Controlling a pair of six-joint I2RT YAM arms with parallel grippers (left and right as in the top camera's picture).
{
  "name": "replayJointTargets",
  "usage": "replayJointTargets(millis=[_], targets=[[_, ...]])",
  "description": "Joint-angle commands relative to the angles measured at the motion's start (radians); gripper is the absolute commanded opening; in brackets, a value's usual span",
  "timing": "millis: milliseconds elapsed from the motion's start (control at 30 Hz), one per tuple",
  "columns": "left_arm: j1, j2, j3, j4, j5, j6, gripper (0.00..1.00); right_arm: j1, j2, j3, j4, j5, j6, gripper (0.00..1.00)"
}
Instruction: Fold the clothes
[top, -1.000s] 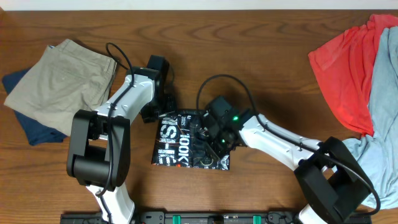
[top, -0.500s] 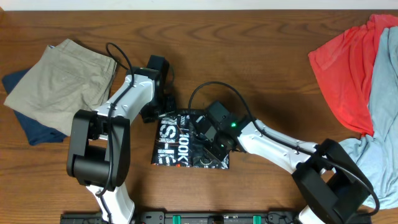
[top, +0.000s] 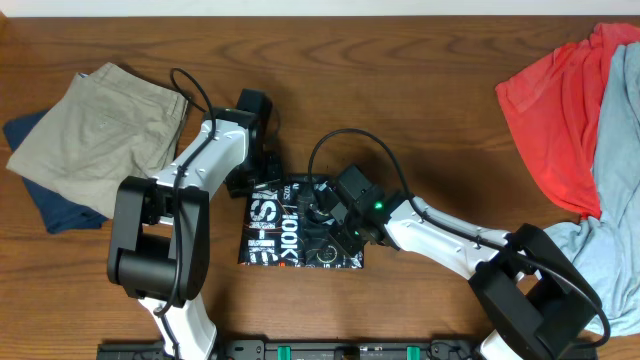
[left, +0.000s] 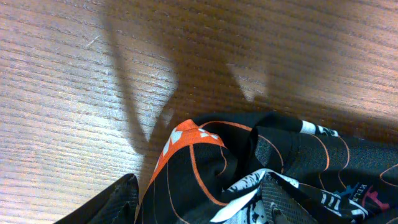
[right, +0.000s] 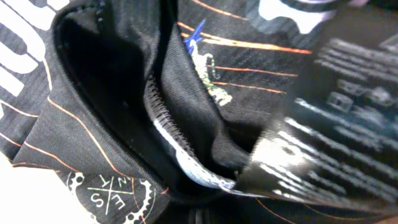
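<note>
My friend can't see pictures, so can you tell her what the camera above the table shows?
A black jersey with white letters lies folded into a small rectangle in the middle of a wooden table, with the left arm and right arm both reaching down onto it. Khaki shorts lie far left, a red shirt far right.

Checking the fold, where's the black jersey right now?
Overhead view: the black jersey lies folded centre-front, between the left end effector and the right end effector.
</note>
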Motion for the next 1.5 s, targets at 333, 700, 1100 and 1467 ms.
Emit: replayJointTargets(millis=[333,700,1100,1467], targets=[[0.000,0.016,-0.007,-0.010,-0.012,0.018,0.65,-0.053,-0.177,-0.022,-0.128,-0.001,0.057,0.01],[0.000,0.016,-0.007,-0.014,-0.012,0.018,0.65,-0.097,-0.302,-0.023,-0.260,-0.002,0.070,0.13],[0.000,0.016,-0.007,-0.021,-0.012,0.017,0.65,-0.095,-0.298,-0.025,-0.097,-0.178,0.069,0.43],[0.000,0.016,-0.007,-0.028,-0.012,0.017,0.65,-0.016,-0.153,-0.025,-0.040,-0.174,0.069,0.38]])
